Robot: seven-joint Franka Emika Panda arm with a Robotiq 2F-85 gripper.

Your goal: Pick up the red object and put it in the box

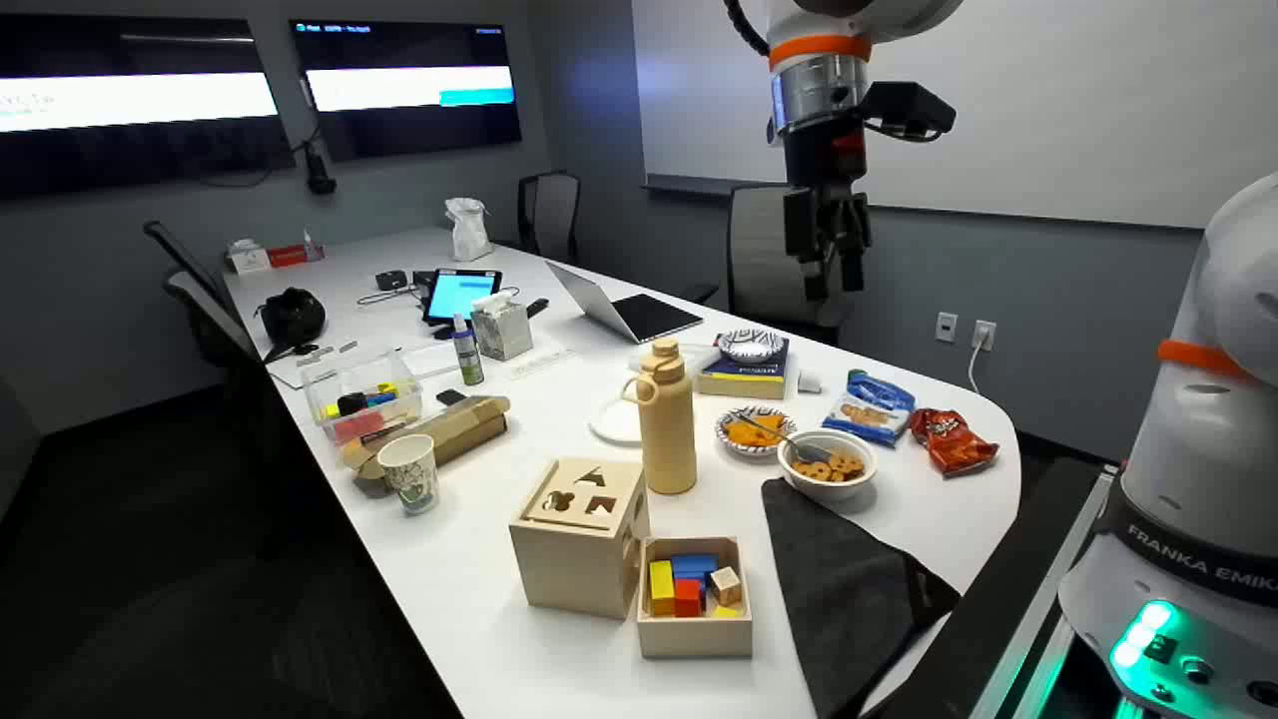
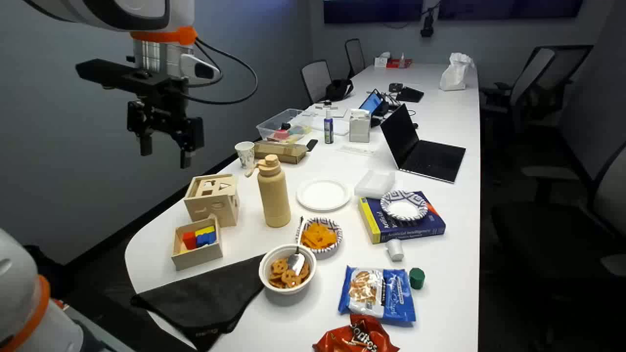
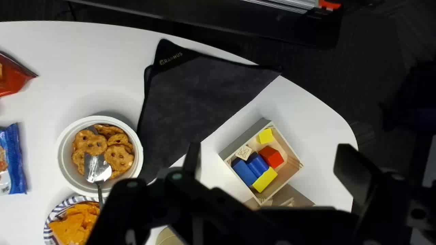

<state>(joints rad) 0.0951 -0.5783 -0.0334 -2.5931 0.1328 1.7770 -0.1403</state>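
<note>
The red block (image 1: 687, 598) lies among blue, yellow and plain wooden blocks in the shallow wooden tray (image 1: 696, 639). It also shows in an exterior view (image 2: 189, 240) and in the wrist view (image 3: 272, 157). The box (image 1: 574, 564), a light wood cube with shaped holes in its top, stands beside the tray; it also shows in an exterior view (image 2: 212, 208). In the wrist view the gripper hides most of the box (image 3: 294, 199). My gripper (image 1: 834, 282) is open and empty, high above the table in both exterior views (image 2: 166, 154). In the wrist view, the tray shows between its fingers.
A tall tan bottle (image 1: 667, 429) stands close to the box. A dark cloth (image 1: 849, 589), a bowl of pretzels (image 1: 827, 479) and a plate of orange chips (image 1: 756, 439) lie near the tray. A paper cup (image 1: 409, 474) and a cardboard box (image 1: 449, 434) stand farther along.
</note>
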